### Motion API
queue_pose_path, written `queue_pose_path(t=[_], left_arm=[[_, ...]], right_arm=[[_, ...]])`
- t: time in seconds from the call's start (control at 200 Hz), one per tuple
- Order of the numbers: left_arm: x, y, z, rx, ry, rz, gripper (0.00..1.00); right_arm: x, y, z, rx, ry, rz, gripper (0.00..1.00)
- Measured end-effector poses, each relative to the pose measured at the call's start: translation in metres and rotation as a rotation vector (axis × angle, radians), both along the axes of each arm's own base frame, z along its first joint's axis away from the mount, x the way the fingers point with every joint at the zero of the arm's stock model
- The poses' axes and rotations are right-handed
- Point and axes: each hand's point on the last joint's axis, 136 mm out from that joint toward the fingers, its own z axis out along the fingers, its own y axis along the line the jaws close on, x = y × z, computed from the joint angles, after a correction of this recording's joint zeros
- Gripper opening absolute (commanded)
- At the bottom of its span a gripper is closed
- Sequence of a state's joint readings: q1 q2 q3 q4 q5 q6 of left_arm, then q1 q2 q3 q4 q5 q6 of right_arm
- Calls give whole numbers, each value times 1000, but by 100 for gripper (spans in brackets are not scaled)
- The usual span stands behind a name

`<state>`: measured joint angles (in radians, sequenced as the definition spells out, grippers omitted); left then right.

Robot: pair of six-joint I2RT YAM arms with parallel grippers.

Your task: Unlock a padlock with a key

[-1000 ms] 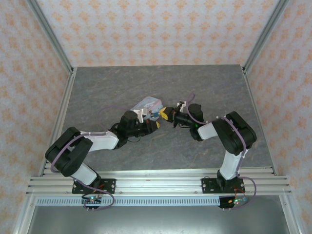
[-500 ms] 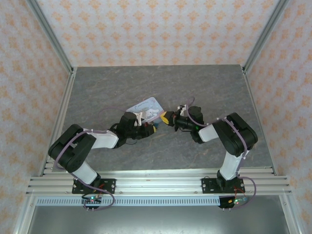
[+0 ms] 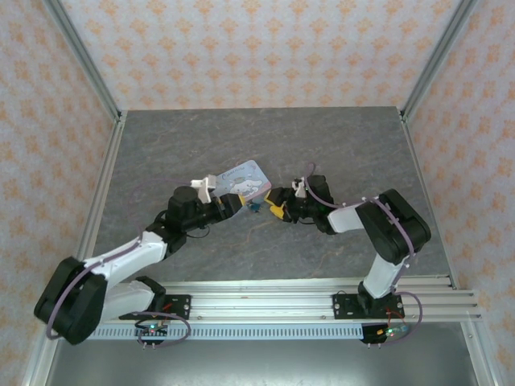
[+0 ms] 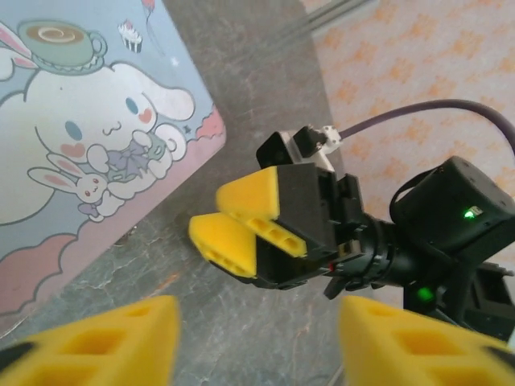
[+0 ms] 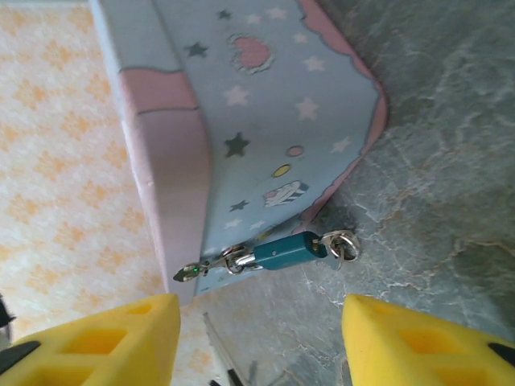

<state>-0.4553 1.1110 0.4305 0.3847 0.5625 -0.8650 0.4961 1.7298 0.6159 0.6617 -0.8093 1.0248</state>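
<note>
Yellow foam-tipped fingers, two pairs, listed near to far.

1. Left gripper (image 4: 253, 326), bottom edge of its wrist view. Fingers spread wide, with bare table between them and nothing carried. A second ago it was pinched shut close against the tin. The arm has since drawn back toward the lower left of the overhead view.

2. Right gripper (image 5: 253, 326), bottom edge of its own wrist view. It is likewise spread and empty, though it was also shut a second ago. Overhead it sits just right of centre, its tips pointing at the left one.

3. Padlock (image 5: 283, 250): a small teal-blue metal barrel with a silver ring at one end and a clasp at the other. It shows in front of the tin's lower edge, below the centre of the right wrist view. It is just beside the tin's near corner; contact cannot be told. Overhead it lies between the two grippers and neither holds it.

4. Pale-blue rounded rectangular tin (image 5: 265, 96), printed with a cartoon rabbit, stars and pink edging, above centre overhead. The lid is on and the contents are hidden. It is turned slightly from a second ago.

Note: both pairs letting go together suggests that handling of the lock has ended or paused. Whether the shackle is freed is too small to tell.
</note>
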Motion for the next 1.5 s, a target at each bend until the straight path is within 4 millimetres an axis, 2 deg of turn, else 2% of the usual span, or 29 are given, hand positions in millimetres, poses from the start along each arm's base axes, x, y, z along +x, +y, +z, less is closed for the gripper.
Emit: queue_pose_path(t=[0.135, 0.29, 0.545, 0.641, 0.756, 0.866, 1.061, 1.156, 1.236, 1.421, 1.501], left_arm=[[-4, 12, 0, 11, 22, 53, 88], [-2, 28, -22, 49, 107, 126, 94], [16, 60, -81, 103, 287, 249, 95], [27, 64, -103, 111, 360, 263, 95], [62, 54, -96, 76, 342, 245, 95], [95, 47, -95, 68, 331, 241, 95], [135, 31, -86, 49, 293, 191, 95], [146, 30, -83, 47, 276, 174, 95], [154, 37, -84, 53, 273, 181, 95], [158, 55, -86, 54, 282, 210, 95], [156, 56, -82, 50, 279, 212, 95]], right_arm=[[-1, 8, 2, -76, -67, 63, 58], [0, 16, 2, -156, -127, 125, 59], [14, 45, 13, -175, -196, 186, 58], [15, 59, 15, -169, -204, 207, 58], [13, 68, 10, -171, -201, 227, 58], [15, 68, 7, -178, -200, 219, 58], [15, 64, 1, -206, -206, 218, 58], [12, 58, -6, -239, -206, 227, 58], [9, 50, -6, -259, -210, 229, 57], [10, 26, 4, -289, -232, 188, 54], [11, 19, -1, -308, -230, 170, 52]])
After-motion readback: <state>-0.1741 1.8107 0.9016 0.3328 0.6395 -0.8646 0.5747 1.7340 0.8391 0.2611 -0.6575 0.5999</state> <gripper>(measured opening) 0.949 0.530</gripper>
